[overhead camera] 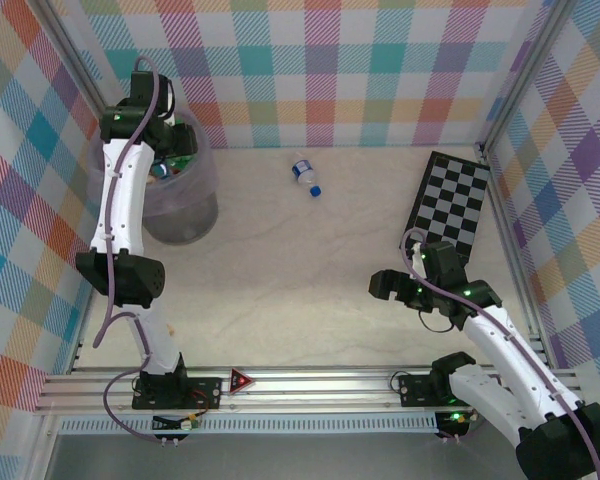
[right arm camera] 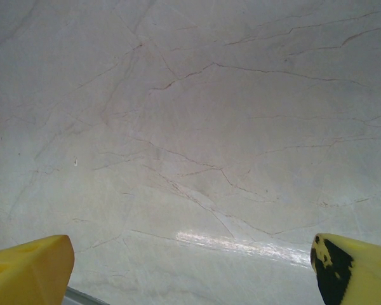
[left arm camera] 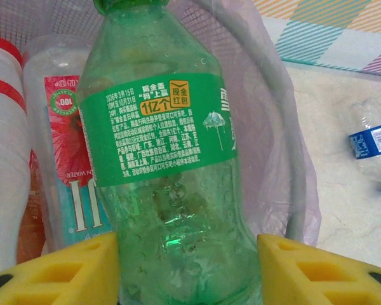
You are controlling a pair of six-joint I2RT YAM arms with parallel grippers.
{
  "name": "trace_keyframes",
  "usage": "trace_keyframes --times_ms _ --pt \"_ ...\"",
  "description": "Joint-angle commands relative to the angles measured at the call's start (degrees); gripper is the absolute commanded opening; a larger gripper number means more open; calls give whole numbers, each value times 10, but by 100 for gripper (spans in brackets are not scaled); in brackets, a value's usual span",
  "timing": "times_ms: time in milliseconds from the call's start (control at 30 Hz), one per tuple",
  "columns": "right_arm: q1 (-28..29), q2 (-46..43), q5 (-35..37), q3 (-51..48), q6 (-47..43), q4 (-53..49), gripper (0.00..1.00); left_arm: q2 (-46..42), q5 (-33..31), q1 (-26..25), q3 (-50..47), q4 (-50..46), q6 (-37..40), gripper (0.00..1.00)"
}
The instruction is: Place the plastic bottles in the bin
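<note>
My left gripper point(left arm camera: 187, 270) is opening around the lower body of a green bottle point(left arm camera: 159, 127) with a green label. The bottle lies on its side inside the bin point(overhead camera: 185, 215), whose grey rim point(left arm camera: 298, 159) and thin liner curve past on the right. From above, the left gripper point(overhead camera: 175, 140) sits over the bin's mouth. Beneath the green bottle lie a clear bottle with a red and teal label point(left arm camera: 63, 165) and a white one with red bands point(left arm camera: 3, 159). One clear bottle with a blue cap and label point(overhead camera: 304, 175) point(left arm camera: 371, 149) lies on the table. My right gripper point(overhead camera: 385, 285) point(right arm camera: 190, 273) hangs open over bare tabletop.
A black-and-white checkerboard point(overhead camera: 448, 205) lies at the far right, by the frame post. Plaid walls close in the back and both sides. The aluminium rail point(overhead camera: 310, 385) carrying both arm bases runs along the near edge.
</note>
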Motion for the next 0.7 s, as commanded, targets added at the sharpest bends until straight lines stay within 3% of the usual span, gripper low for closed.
trace_keyframes --times_ms 0,500,667 --pt "-4 8 -14 -5 4 14 96 15 -23 6 -6 -52 -15 55" --pt "-4 -7 -11 -3 6 6 96 -24 35 5 -177 53 -44 56" --pt "-4 -10 -10 -6 4 7 96 -37 41 6 -160 57 -45 66"
